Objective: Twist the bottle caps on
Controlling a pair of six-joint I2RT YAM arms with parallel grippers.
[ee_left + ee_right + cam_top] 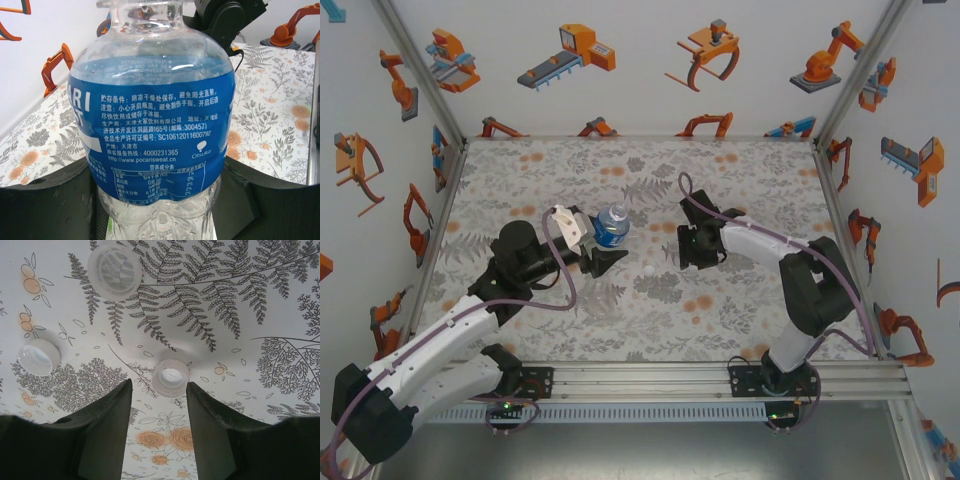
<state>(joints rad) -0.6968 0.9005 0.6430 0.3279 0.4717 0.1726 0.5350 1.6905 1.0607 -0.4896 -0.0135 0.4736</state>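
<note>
Left gripper [604,256] is clamped on the blue-labelled bottle [612,226]. In its wrist view the dark fingers [45,205] press the bottle's lower body from 9 and 3 o'clock. The bottle stands upright in that view, its printed label facing the camera and its clear threaded neck at 12 o'clock. Seen from above, it sits a little left of the middle of the floral table [570,330].

Right gripper [698,250] is at 3 o'clock from the bottle and apart from it. It hangs over the table with its jaws partly open and nothing between them. Just past its fingertips [112,410], at 12 o'clock, lies the nearest cap [170,377]. A second cap [39,356] lies at 10 o'clock, and a third cap [114,269], open side up, lies farther off at 11 o'clock.

From above, a white cap [648,269] lies at 4 o'clock from the bottle, between the grippers; I cannot tell which of the three it is.
</note>
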